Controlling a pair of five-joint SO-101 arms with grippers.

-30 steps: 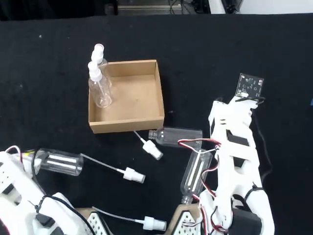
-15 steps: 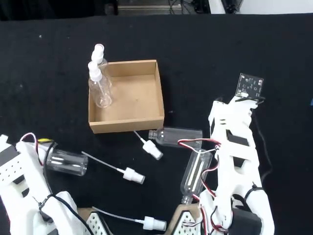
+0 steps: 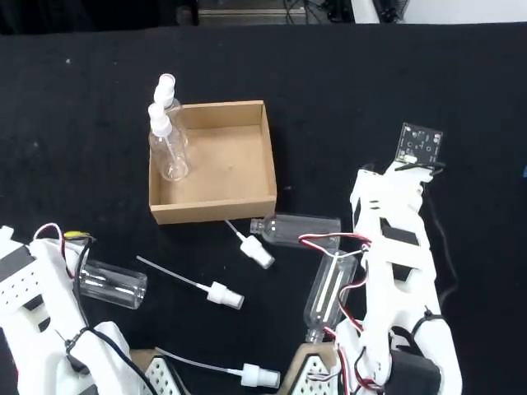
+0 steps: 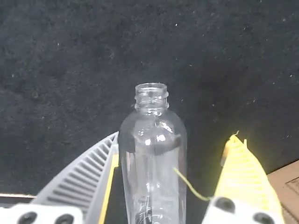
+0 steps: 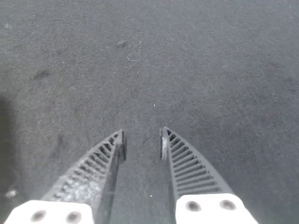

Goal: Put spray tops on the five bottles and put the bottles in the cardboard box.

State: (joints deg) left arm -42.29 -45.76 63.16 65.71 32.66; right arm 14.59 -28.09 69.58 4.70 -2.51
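Note:
My left gripper is open around the body of a clear, topless bottle, whose open neck points away from the wrist. From above, that bottle lies tilted at the front left, beside the left arm. The cardboard box holds two capped bottles against its left wall. A second topless bottle lies in front of the box. A third lies beside the right arm. Three spray tops lie loose on the cloth. My right gripper is mostly shut over bare cloth.
One loose spray top lies just in front of the box, another at the table's front edge between the arm bases. Black cloth covers the table; its far and right parts are free.
The left arm has swung to the right. The bottle between its fingers shifted right and now lies more tilted. The right arm has kept still.

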